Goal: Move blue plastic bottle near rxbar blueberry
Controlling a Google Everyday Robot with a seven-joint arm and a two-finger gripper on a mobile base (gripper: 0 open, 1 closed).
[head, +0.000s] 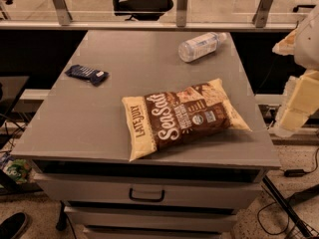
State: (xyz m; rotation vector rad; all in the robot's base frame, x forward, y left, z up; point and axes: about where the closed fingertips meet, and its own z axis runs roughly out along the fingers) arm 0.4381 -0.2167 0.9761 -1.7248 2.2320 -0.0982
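The blue plastic bottle (201, 46) lies on its side at the far right of the grey table top (99, 123), its white cap pointing right. The rxbar blueberry (86, 74), a small dark navy wrapper with a whitish end, lies flat near the left edge. My gripper (295, 108) shows as pale cream parts at the right edge of the view. It hangs off the table's right side, well apart from the bottle and holding nothing visible.
A large brown-and-cream chip bag (184, 116) lies across the front middle of the table, between bar and gripper. Drawers with a handle (146, 195) sit under the top. A railing and an office chair (142, 1) stand behind.
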